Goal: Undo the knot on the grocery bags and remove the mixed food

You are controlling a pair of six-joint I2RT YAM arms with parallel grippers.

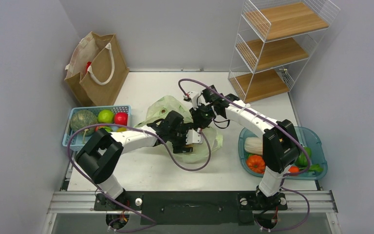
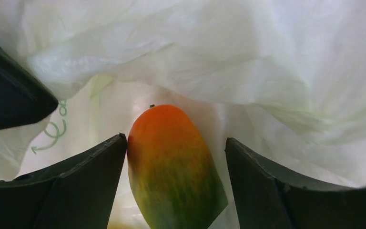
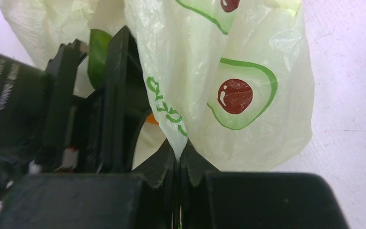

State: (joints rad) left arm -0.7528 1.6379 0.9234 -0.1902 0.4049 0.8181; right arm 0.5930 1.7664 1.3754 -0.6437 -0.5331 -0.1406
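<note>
The pale green plastic bag [image 1: 168,108] lies mid-table, printed with avocados [image 3: 240,95]. My left gripper [image 1: 187,141] reaches inside it. In the left wrist view its jaws [image 2: 176,140] stand open around an orange-green mango [image 2: 171,162]; the left finger [image 2: 95,176] touches the fruit, the right finger [image 2: 267,186] is apart from it. My right gripper [image 3: 178,152] is shut on a pinched fold of the bag's edge and holds it up beside the left gripper's body [image 3: 100,119]. The brown burlap bag [image 1: 97,68] stands at the back left. The knot is out of view.
A blue basket [image 1: 121,107] at the left holds a green squash, a green fruit and a red one. A teal basket [image 1: 321,161] at the right holds a white cabbage, an orange ribbed piece and greens. A wire shelf with wooden boards [image 1: 272,44] stands at the back right.
</note>
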